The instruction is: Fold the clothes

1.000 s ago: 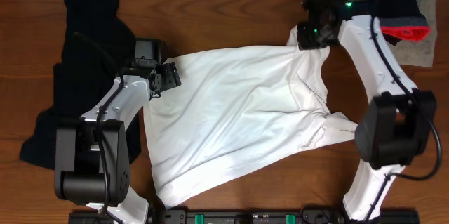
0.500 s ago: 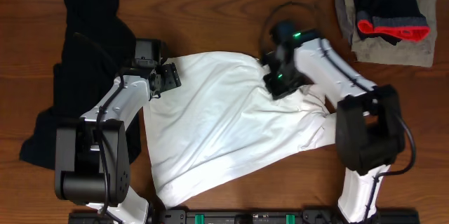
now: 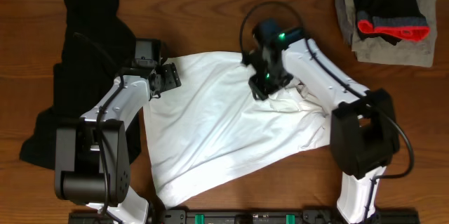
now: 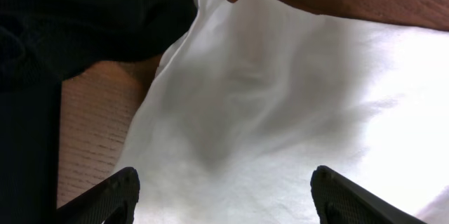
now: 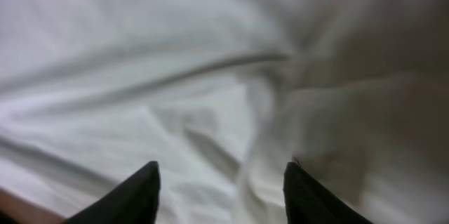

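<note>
We see the right tool (image 5: 224, 182) open and empty just above the shirt (image 3: 210, 133), which spreads leftward to the left tool (image 4: 228, 196), also wide.

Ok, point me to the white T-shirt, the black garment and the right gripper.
white T-shirt (image 3: 210, 133), overhead view, flat middle of the fabric.
black garment (image 3: 88, 55), overhead view, its wide upper part.
right gripper (image 5: 222, 171), right wrist view, midway between its fingertips, over white fabric.

Wooden table (image 3: 210, 13); black rail (image 3: 245, 217) at near edge.
</note>
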Controlling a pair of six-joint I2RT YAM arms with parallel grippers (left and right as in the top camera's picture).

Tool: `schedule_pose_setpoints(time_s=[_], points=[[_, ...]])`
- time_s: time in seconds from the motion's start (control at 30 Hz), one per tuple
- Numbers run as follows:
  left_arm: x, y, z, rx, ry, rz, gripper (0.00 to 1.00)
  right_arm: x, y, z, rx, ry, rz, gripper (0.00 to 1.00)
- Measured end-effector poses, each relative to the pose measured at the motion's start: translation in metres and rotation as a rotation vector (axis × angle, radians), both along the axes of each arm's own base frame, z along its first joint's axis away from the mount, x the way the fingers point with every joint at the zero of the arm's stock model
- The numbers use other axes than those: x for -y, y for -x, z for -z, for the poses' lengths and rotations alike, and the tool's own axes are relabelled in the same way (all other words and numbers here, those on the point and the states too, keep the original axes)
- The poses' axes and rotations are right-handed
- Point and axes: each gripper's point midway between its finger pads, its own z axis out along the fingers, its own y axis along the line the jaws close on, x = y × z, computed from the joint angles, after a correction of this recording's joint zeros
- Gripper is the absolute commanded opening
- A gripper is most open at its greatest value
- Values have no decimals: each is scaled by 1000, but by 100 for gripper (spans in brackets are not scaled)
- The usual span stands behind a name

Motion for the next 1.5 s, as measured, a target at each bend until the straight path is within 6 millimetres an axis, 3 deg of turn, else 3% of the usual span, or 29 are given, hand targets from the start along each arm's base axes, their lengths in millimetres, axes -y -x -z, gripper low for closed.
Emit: schedule_pose_setpoints(time_s=[0.1,0.2,0.27,0.4,0.47,0.7,0.77,0.87,0.9,1.1,1.23,1.4,1.5], points=[[0,0,0,0,0,0,80,17,-32,-29,96,-48,127,65],[0,0,0,0,0,0,80,50,-54,-49,147,-79,271,62],[0,0,0,0,0,0,80,76,-65,-53,148,-109,365,60],[0,0,0,0,0,0,80,102,-72,-40,80,-184,454,59],[0,0,0,0,0,0,80,99,-72,-29,35,-216,462,60],[0,0,0,0,0,0,80,65,-78,15,-55,-316,429,57],[0,0,0,0,0,0,79,59,-82,19,-49,-332,428,46],[0,0,0,0,0,0,79,57,-86,19,-34,-334,438,9],[0,0,0,0,0,0,79,57,-87,19,-31,-330,444,1],[0,0,0,0,0,0,79,64,-101,17,27,-296,462,1],[0,0,0,0,0,0,79,63,-123,-13,104,-307,438,1],[0,0,0,0,0,0,79,59,-164,-97,306,-361,368,1],[0,0,0,0,0,0,79,58,-166,-130,359,-368,330,1]])
